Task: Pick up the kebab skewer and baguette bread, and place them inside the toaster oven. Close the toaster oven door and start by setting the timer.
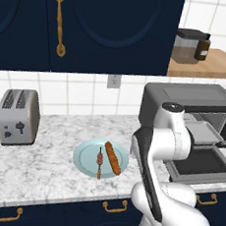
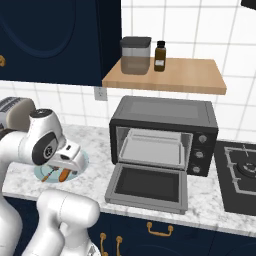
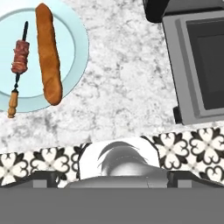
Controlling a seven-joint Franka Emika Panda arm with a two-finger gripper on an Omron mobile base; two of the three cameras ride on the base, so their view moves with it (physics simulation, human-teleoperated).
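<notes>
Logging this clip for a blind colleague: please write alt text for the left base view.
A pale blue plate on a marble counter holds a baguette and a kebab skewer side by side. The white arm rises in front of a toaster oven, its door dropped open; a silver toaster stands left.

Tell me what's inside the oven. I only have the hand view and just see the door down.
Observer: A grey tray sits inside the oven, with nothing on it.
Operator: Where are the knobs?
Observer: The knobs are in a column on the oven's front, right of the opening.
Operator: Anything left of the plate?
Observer: A silver toaster stands on the counter left of the plate in the left base view, apart from it.
</notes>
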